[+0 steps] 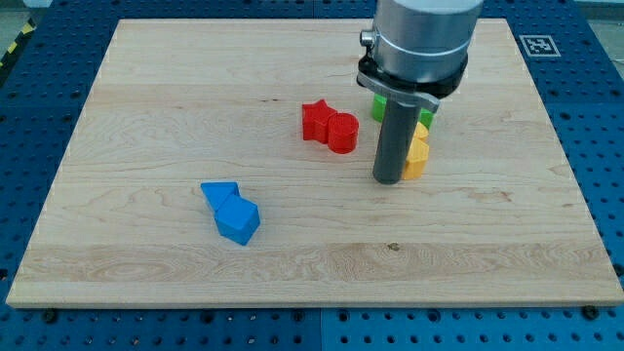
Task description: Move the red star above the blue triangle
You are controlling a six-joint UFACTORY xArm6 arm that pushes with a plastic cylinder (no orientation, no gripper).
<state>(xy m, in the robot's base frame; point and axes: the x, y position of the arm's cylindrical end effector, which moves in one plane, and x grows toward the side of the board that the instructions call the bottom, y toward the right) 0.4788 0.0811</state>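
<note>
My tip (pixel 388 180) nr 2 red blocks (pixel 330 127)

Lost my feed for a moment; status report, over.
My tip down on the board, right of the red star, not touching. Red star touches a red cylinder, far up-right of the blue triangle. Yellow blocks beside tip.

Robotics lab, blue perforated bench (pixel 39 107), fiducial tag (pixel 538 44)

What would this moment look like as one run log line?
my tip: right of red star, apart | red star touches red block | blue triangle: lower left | yellow block beside tip
</note>
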